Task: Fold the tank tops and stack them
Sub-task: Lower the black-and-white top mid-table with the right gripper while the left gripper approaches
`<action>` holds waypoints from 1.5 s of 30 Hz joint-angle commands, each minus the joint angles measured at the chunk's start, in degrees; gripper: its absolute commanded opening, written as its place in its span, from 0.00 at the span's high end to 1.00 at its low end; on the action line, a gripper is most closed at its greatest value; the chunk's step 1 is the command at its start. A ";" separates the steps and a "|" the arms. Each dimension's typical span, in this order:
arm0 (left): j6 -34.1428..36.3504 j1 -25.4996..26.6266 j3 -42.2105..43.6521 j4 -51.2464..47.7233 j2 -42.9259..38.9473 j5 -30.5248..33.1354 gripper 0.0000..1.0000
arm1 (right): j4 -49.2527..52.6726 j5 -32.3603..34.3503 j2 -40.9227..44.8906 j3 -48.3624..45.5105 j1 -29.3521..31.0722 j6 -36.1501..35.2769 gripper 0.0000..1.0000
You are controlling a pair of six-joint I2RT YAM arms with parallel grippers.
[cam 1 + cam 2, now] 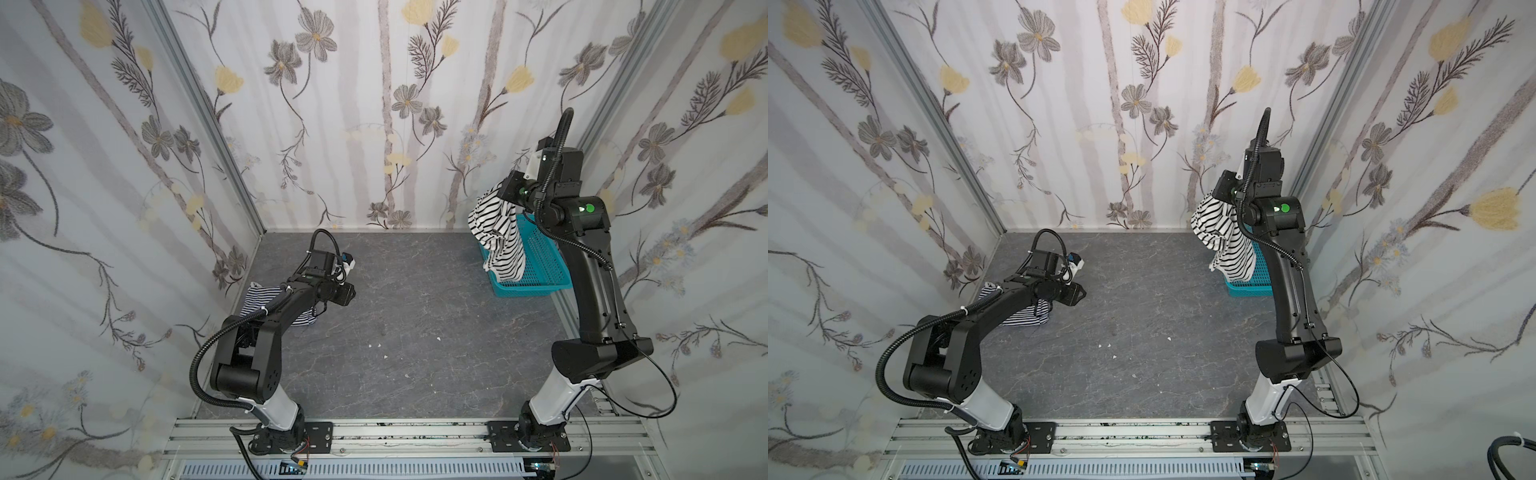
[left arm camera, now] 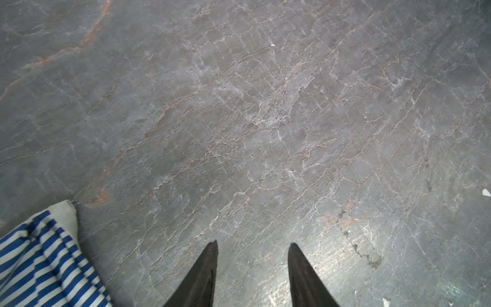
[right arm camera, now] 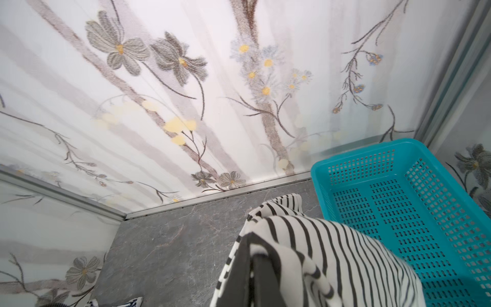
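Observation:
The wide black-and-white striped tank top hangs in the air over the near left side of the basket. My right gripper is shut on its upper edge, and the cloth drapes over the fingers. The thin navy-and-white striped tank top lies folded on the table at the left, partly hidden under my left arm. Its white-trimmed edge shows in the left wrist view. My left gripper hovers low over bare table just right of that top, open with nothing between its fingers.
A teal perforated basket stands empty in the back right corner against the walls. Flowered walls close the table on the left, back and right. A few white crumbs lie mid-table. A metal rail with the arm bases runs along the front.

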State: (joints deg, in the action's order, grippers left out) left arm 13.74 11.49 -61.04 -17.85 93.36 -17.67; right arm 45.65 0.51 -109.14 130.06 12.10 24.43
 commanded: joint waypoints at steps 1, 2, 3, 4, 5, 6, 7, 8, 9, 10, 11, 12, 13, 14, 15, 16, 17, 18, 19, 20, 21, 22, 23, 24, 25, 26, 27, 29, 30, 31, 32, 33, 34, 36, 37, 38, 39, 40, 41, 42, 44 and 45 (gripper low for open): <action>-0.30 -1.10 -0.53 1.51 -0.54 -0.77 0.55 | -1.62 -0.69 -0.03 -0.14 4.17 0.18 1.00; -0.14 -1.44 -0.45 1.56 -0.71 -0.82 0.55 | -1.57 -0.60 -0.52 -0.22 5.86 0.25 1.00; 0.03 -1.78 -0.27 1.56 -0.80 -0.92 0.55 | -1.61 -0.88 -1.27 -0.54 7.22 0.27 1.00; 0.21 -2.07 -0.15 1.52 -0.81 -0.96 0.55 | -1.62 -0.99 -2.26 -1.06 8.70 0.50 1.00; 0.24 -2.34 -0.02 1.54 -0.98 -1.04 0.55 | -1.69 -1.00 -3.30 -1.53 10.27 0.92 1.00; 0.24 -2.66 0.17 1.50 -1.01 -1.13 0.55 | -1.97 -1.25 -4.24 -2.00 11.49 1.13 1.00; 0.32 -2.93 0.45 1.52 -1.20 -1.35 0.55 | -2.20 -1.16 -5.37 -2.34 12.97 1.32 1.00; 0.45 -3.22 0.73 1.56 -1.54 -1.50 0.55 | -2.22 -1.04 -6.57 -2.35 14.40 1.63 1.00; 0.58 -3.35 1.06 1.62 -1.81 -1.56 0.55 | -2.38 -1.00 -7.74 -2.51 15.41 1.72 1.00; 0.80 -3.50 1.32 1.59 -2.10 -1.62 0.55 | -2.65 -0.55 -9.14 -2.85 16.54 1.96 1.00; 1.06 -3.65 1.72 1.50 -2.45 -1.62 0.55 | -2.86 -0.66 -10.56 -3.16 17.29 2.28 1.00; 1.26 -3.74 2.00 1.50 -2.69 -1.50 0.55 | -3.66 -1.47 -11.99 -3.75 17.86 2.55 1.00; 1.53 -3.88 2.26 1.57 -2.98 -1.46 0.55 | -4.59 -2.54 -13.36 -4.39 18.36 2.99 1.00; 1.68 -3.99 2.57 1.50 -3.22 -1.43 0.55 | -5.00 -3.54 -15.02 -4.46 18.94 3.37 1.00; 1.73 -4.00 2.82 1.50 -3.42 -1.48 0.55 | -5.63 -4.11 -16.24 -4.53 19.54 3.43 1.00; 1.89 -4.10 3.06 1.56 -3.69 -1.47 0.55 | -6.29 -4.57 -17.64 -4.43 20.33 3.46 1.00; 2.07 -4.04 3.31 1.51 -3.91 -1.57 0.55 | -6.36 -5.12 -19.06 -4.13 21.01 3.61 1.00; 2.25 -4.10 3.49 1.50 -4.10 -1.58 0.55 | -6.51 -5.85 -19.92 -4.11 21.69 3.67 1.00; 2.42 -4.11 3.68 1.51 -4.32 -1.30 0.54 | -6.60 -6.41 -20.71 -4.11 22.60 3.55 1.00; 2.60 -4.04 3.76 1.50 -4.46 -0.81 0.54 | -6.54 -6.80 -21.06 -4.11 23.70 3.03 1.00; 2.74 -4.18 3.78 1.50 -4.57 -0.32 0.55 | -6.39 -7.28 -21.10 -4.16 24.58 2.46 1.00; 2.79 -4.29 3.71 1.50 -4.59 0.23 0.55 | -6.01 -8.09 -20.96 -4.27 25.66 1.48 1.00; 2.79 -4.48 3.53 1.56 -4.51 0.52 0.55 | -4.95 -7.93 -20.50 -4.41 26.75 0.48 1.00; 2.79 -4.76 3.36 1.59 -4.33 0.61 0.55 | -4.10 -7.22 -19.93 -5.01 27.65 -0.31 1.00; 2.79 -5.08 3.13 1.59 -4.17 0.82 0.55 | -3.73 -6.17 -18.21 -6.93 28.71 -1.20 1.00; 2.79 -5.32 2.90 1.59 -3.85 0.82 0.55 | -4.08 -4.76 -16.01 -9.79 29.49 -1.72 1.00; 2.79 -5.49 2.65 1.59 -3.48 0.66 0.55 | -4.87 -4.03 -13.71 -13.11 30.01 -1.99 1.00; 2.87 -5.60 2.03 1.59 -2.63 0.47 0.55 | -9.76 -3.70 -6.64 -22.22 30.10 -1.91 1.00; 2.80 -5.61 1.75 1.59 -2.19 0.27 0.55 | -11.87 -3.65 -4.09 -26.20 29.88 -1.78 1.00; 2.71 -5.60 1.35 1.59 -1.68 0.03 0.55 | -13.63 -3.20 -1.73 -29.76 29.54 -1.73 1.00; 2.55 -5.58 0.88 1.59 -1.12 -0.23 0.54 | -14.49 -2.36 -0.33 -32.37 28.96 -1.37 1.00; 2.29 -5.60 0.55 1.59 -0.59 -0.54 0.54 | -14.51 -1.69 0.21 -33.92 28.27 -1.03 1.00; 1.93 -5.58 0.08 1.59 -0.04 -1.00 0.54 | -14.47 -1.05 0.27 -35.46 27.27 -0.30 1.00; 1.31 -5.30 -0.57 1.53 0.89 -2.19 0.54 | -14.32 -1.06 -1.15 -37.59 24.74 1.24 1.00; 1.27 -4.84 -0.69 1.52 1.14 -2.84 0.54 | -14.26 -1.70 -2.46 -38.37 23.37 1.56 1.00; 1.61 -4.04 -0.51 1.50 1.23 -3.07 0.54 | -14.50 -1.00 -3.89 -39.00 22.54 1.71 1.00; 2.09 -3.12 -0.22 1.42 1.13 -3.03 0.54 | -14.14 0.90 -5.32 -39.24 22.01 1.88 1.00; 2.78 -1.79 0.33 1.37 0.88 -2.76 0.54 | -13.69 2.36 -6.97 -39.31 21.55 1.91 1.00; 3.49 -0.46 0.87 1.32 0.54 -2.59 0.54 | -13.78 3.42 -8.44 -39.67 20.90 2.06 1.00; 4.02 0.66 1.59 1.30 0.11 -2.78 0.53 | -13.81 4.81 -9.59 -39.98 20.23 2.53 1.00; 5.23 2.90 3.18 1.32 -0.84 -3.64 0.53 | -15.00 6.97 -11.27 -41.26 18.37 3.79 1.00; 5.77 3.83 3.88 1.32 -1.15 -3.79 0.53 | -15.77 7.31 -11.75 -41.90 17.63 4.03 1.00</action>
State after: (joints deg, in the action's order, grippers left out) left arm 16.95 13.74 -58.37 -16.73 93.21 -19.88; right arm 33.04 2.98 -119.66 89.17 31.35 26.57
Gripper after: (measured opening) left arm 0.469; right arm 0.049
